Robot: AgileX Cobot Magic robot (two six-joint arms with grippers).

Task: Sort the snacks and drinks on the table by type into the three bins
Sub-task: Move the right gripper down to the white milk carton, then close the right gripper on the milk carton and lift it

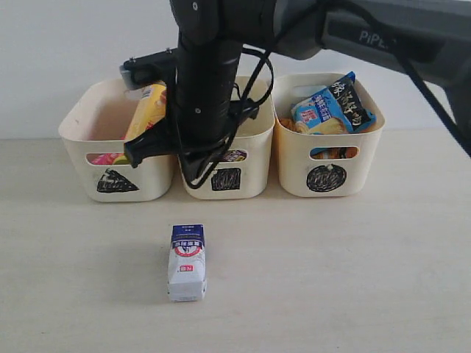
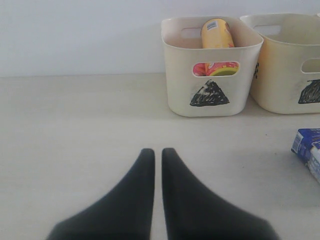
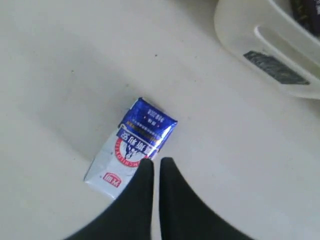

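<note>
Carton (image 1: 187,262) lies flat on the worktop (image 1: 331,279) before the square-marked bin (image 1: 254,158), right tool (image 3: 152,162) near it, pressed together and empty; it looks light, stiff and slick, so pinch across its long sides.

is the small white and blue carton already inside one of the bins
No, the carton lies flat on the table, out in front of the square-marked bin and apart from it.

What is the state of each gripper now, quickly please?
Left gripper: closed, holding nothing.
Right gripper: closed, empty; the carton lies free on the table.
</note>
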